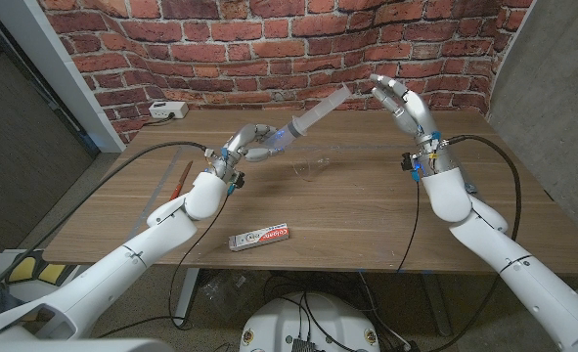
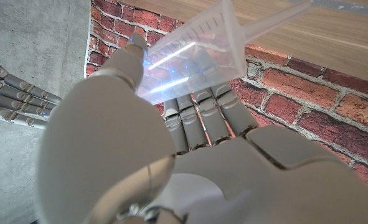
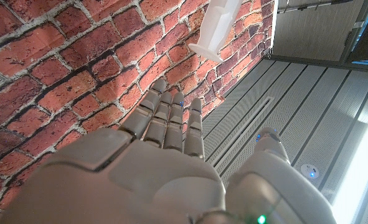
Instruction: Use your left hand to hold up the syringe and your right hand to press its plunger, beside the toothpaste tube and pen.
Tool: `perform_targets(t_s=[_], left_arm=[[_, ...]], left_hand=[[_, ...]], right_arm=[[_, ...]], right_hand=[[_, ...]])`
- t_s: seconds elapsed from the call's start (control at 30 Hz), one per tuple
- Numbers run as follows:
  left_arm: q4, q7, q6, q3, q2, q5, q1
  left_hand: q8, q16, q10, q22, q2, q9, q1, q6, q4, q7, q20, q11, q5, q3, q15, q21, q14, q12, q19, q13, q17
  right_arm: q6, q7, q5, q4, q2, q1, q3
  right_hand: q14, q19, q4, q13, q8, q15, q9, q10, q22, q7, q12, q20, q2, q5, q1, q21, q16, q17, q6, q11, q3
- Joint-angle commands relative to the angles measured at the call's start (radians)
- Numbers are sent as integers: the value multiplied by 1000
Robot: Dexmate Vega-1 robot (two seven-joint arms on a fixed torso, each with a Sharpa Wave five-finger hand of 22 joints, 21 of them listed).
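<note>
A clear plastic syringe (image 1: 313, 114) is held up above the table by my left hand (image 1: 254, 143), tilted with its plunger end (image 1: 343, 93) pointing up and to the right. The left wrist view shows the fingers (image 2: 199, 118) wrapped around the graduated barrel (image 2: 196, 56). My right hand (image 1: 402, 106) hovers open a short way to the right of the plunger end, apart from it; the plunger's flat white end (image 3: 215, 28) shows beyond its fingertips (image 3: 168, 118). A toothpaste tube (image 1: 259, 238) lies near the table's front edge. A red pen (image 1: 184, 178) lies at the left.
A small clear cap-like piece (image 1: 309, 169) sits on the wooden table (image 1: 367, 210) under the syringe. A white socket box (image 1: 168, 110) stands at the back left by the brick wall. Black cables run over the table to both wrists.
</note>
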Motion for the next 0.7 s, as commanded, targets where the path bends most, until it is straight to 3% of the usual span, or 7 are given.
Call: perform_targets(t_s=[0.03, 0.37, 0.5, 0.7], left_arm=[[-1, -4, -7, 3, 4, -2, -1], [0, -5, -8, 3, 5, 1, -4], [0, -3, -8, 2, 5, 1, -2], [2, 1, -10, 2, 3, 5, -2]], left_hand=[[11, 5, 94, 3, 79, 4, 47, 199, 42, -25, 1, -84, 7, 54, -133, 3, 84, 3, 1, 5, 3], [9, 6, 100, 3, 77, 4, 48, 204, 40, -26, 0, -87, 8, 56, -134, 5, 89, 4, 3, 5, 3], [8, 6, 98, 4, 77, 4, 48, 205, 40, -25, 0, -84, 9, 57, -133, 5, 90, 2, 3, 6, 3], [6, 5, 100, 4, 76, 4, 49, 204, 39, -25, 0, -84, 9, 58, -133, 5, 90, 2, 4, 6, 3]], right_arm=[[-15, 13, -10, -9, -22, 18, -23], [-17, 49, 21, -12, -36, 28, -43], [-15, 45, 15, -15, -36, 29, -45], [-9, 34, 8, -16, -33, 27, -44]], right_hand=[[8, 7, 1, 2, -3, 1, 2, 3, 2, -1, -3, 0, 6, 4, 2, -1, -2, 2, 1, 2, 9], [46, 52, -2, 4, 1, 12, 6, 19, 2, 21, -4, 3, 15, 1, 13, 9, 4, 2, 30, 21, 16], [71, 75, -5, 5, 7, 13, 7, 53, 1, 34, 6, 3, 19, -2, 22, 12, 7, 2, 62, 21, 19], [94, 94, -7, 6, 7, 6, 8, 78, 1, 30, 12, 1, 23, -4, 29, 15, 10, 2, 71, 16, 23]])
